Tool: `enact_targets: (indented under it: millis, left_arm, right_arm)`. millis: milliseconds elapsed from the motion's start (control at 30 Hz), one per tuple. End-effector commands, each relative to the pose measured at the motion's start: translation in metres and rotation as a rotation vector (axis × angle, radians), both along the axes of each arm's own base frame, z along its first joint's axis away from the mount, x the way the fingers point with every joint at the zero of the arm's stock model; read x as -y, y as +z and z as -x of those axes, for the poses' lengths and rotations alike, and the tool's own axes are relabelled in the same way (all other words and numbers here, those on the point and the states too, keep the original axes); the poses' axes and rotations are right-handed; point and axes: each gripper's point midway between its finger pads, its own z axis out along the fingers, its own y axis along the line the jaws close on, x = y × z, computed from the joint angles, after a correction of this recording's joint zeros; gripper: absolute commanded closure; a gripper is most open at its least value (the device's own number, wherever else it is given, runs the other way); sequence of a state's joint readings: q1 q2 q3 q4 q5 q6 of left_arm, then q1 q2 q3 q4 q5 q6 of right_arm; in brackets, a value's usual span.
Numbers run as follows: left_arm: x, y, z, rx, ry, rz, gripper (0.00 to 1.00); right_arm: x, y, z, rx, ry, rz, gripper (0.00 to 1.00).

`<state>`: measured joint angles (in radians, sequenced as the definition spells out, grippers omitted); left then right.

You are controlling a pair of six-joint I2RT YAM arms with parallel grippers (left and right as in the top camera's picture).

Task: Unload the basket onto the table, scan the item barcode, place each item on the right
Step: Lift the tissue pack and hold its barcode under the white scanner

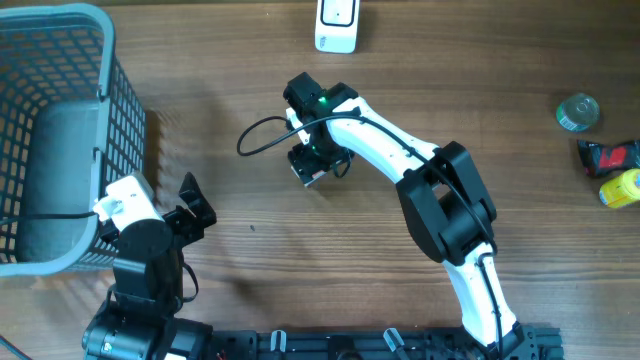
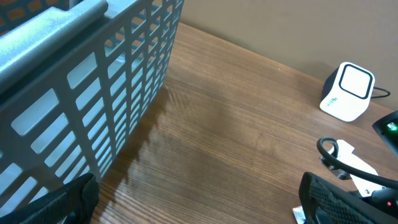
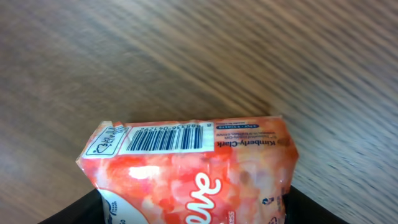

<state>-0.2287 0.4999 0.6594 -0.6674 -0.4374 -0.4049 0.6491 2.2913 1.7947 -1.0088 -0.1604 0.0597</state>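
An orange and white tissue pack (image 3: 186,168) lies between the fingers of my right gripper (image 3: 193,208), and both black fingers press on its sides. Its barcode (image 3: 165,139) sits on the far end face, turned up toward the camera. In the overhead view the right gripper (image 1: 318,162) points down at mid-table, with the white scanner (image 1: 337,25) at the far edge beyond it. The scanner (image 2: 347,91) also shows in the left wrist view. My left gripper (image 1: 190,210) stands open and empty beside the basket; its fingers are wide apart over bare wood (image 2: 199,199).
A grey plastic basket (image 1: 105,60) fills the left side, close to the left arm. At the right edge lie a round grey can (image 1: 578,112), a red and black item (image 1: 610,157) and a yellow item (image 1: 622,188).
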Motion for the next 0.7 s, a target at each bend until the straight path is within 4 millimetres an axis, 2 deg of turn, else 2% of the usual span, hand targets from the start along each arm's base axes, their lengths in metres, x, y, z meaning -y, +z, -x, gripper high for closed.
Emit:
enact_targets:
  millis: [0,133,267,467,667]
  left_arm:
    - [-0.005,0.004,0.002,0.012,0.018,-0.012,0.00]
    - [-0.005,0.004,0.002,0.012,0.018,-0.012,0.00]
    - [-0.005,0.004,0.002,0.012,0.018,-0.012,0.00]
    - [-0.005,0.004,0.002,0.012,0.018,-0.012,0.00]
    - [-0.005,0.004,0.002,0.011,0.018,-0.012,0.00]
  right_arm:
    - [-0.014,-0.008,0.017,-0.091,0.115,-0.106,0.32]
    - [-0.027,0.003,0.026,-0.154,0.189,-0.258,0.34]
    - [-0.028,0.015,0.028,-0.197,0.250,-0.395,0.34]
    - [-0.009,0.034,0.018,-0.192,0.352,-0.584,0.35]
    - [0.007,0.054,-0.004,-0.121,0.381,-0.768,0.33]
